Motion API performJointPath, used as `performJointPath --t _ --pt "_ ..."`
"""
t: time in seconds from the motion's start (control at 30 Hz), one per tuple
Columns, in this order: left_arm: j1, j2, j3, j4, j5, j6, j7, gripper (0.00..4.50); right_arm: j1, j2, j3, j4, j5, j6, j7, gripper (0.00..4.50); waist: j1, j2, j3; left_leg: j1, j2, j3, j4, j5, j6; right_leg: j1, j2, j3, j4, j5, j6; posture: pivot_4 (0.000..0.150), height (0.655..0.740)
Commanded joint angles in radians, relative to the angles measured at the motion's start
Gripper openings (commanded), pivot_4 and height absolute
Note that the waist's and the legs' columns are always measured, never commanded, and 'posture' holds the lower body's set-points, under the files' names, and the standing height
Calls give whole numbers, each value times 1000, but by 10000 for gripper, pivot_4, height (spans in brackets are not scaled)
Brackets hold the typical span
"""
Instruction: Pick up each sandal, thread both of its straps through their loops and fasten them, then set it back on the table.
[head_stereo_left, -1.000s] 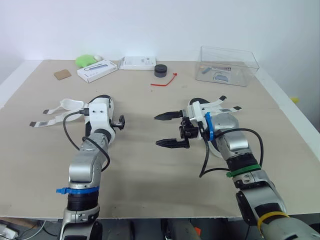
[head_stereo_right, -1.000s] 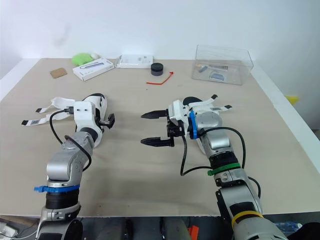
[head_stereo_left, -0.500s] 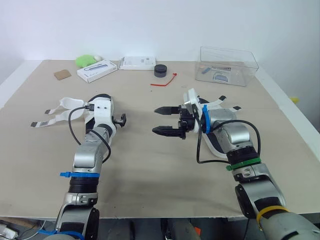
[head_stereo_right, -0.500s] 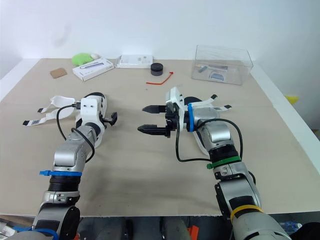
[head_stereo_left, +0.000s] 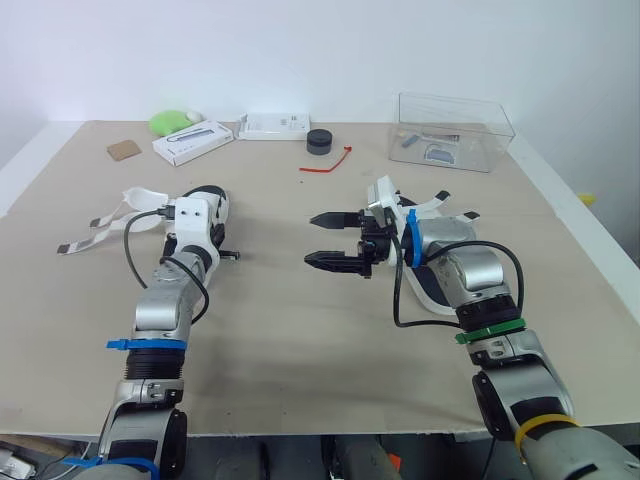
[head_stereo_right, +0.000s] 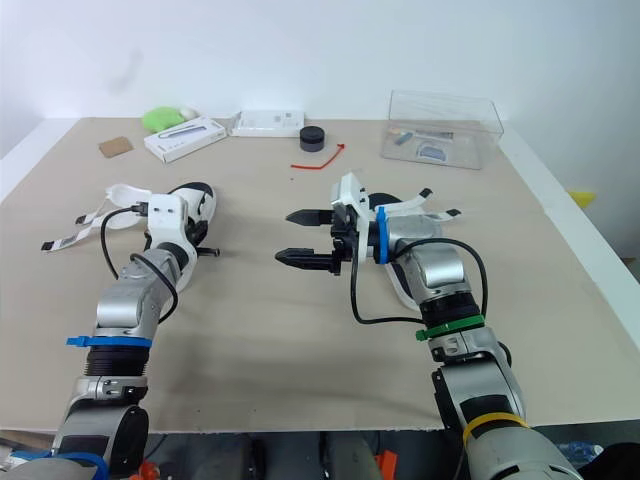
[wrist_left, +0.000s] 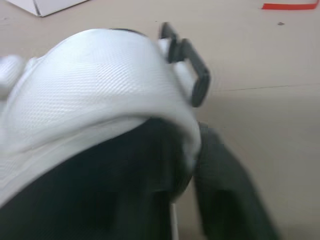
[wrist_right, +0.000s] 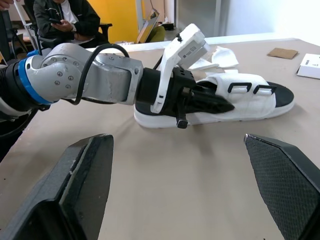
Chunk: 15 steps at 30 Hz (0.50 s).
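The left sandal (head_stereo_left: 211, 199), white with a black footbed, lies at the table's left, its two loose straps (head_stereo_left: 98, 220) trailing outward. My left gripper (wrist_right: 220, 106) is on it, shut on the white mesh band (wrist_left: 95, 80) beside the two black loops (wrist_left: 192, 65). The right sandal (head_stereo_left: 446, 243) lies partly under my right forearm, with its straps (head_stereo_left: 458, 212) spread toward the right. My right gripper (head_stereo_left: 318, 239) hovers above the table's middle, open with nothing between its fingers, pointing at the left sandal.
Along the far edge stand two white boxes (head_stereo_left: 192, 140) (head_stereo_left: 275, 125), a green object (head_stereo_left: 171, 121), a brown card (head_stereo_left: 124, 150), a black round piece (head_stereo_left: 320, 141), a red tie (head_stereo_left: 328, 165) and a clear plastic box (head_stereo_left: 455, 130). A seated person (wrist_right: 65, 20) is beyond the table.
My left gripper has closed onto the left sandal's band, and the left arm shifted slightly leftward. The right gripper swung up and turned earlier, then stayed still and open.
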Motion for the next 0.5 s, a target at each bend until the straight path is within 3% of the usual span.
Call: performJointPath --t 0.03,0.27,0.5 --pt "0 11 9 -6 -14 -12 -25 1604 -2 -10 -11 -38 0 -18 9 45000 0 0 0 0 0 0 0 0 0 0 0 0 0 0 0 1500 7400" --pt "2 60 -34 -50 -27 -19 -145 1604 5 -9 -10 -46 -2 -21 6 45000 0 0 0 -1 -1 0 0 0 0 0 0 0 0 -1 1 1500 7400" --pt "151 277 -129 -252 -105 -125 -575 1604 -6 -30 -24 -41 4 -13 10 45000 0 0 0 -2 0 0 -2 -2 -3 -2 0 0 0 -3 0 1500 7400"
